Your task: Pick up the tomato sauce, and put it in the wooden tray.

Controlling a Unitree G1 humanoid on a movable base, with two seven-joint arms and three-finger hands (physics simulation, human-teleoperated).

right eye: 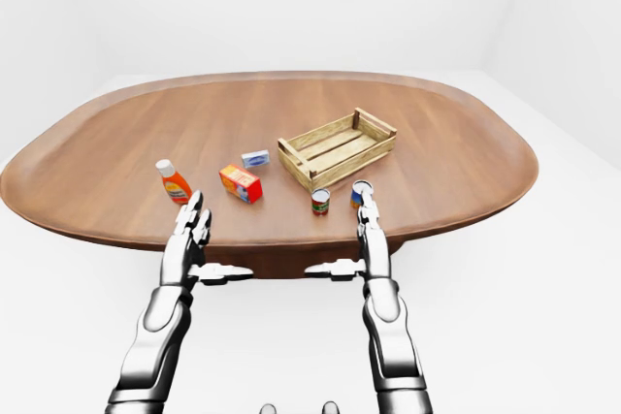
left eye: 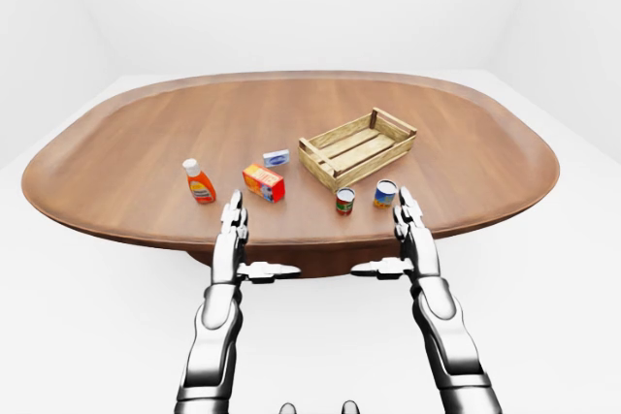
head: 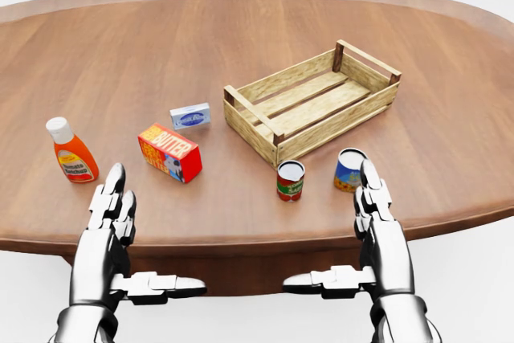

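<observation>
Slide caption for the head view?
Both open hands hover at the table edge; ketchup bottle stands left, wooden tray empty.

Both hands, left [head: 108, 218] and right [head: 377, 214], are white and black plastic. Beyond their fingertips spreads a smooth, satin wood table [head: 120, 62]; the crate [head: 312, 102] beyond the right hand is pale, rough, matt slatted wood.

1. A large oval wooden table [left eye: 146, 143] with a raised rim filled the middle of the room.
2. Its dark base [left eye: 310, 261] showed under the near edge.
3. The floor [left eye: 87, 327] was plain white.
4. White walls [left eye: 291, 7] stood behind, evenly and softly lit.
</observation>
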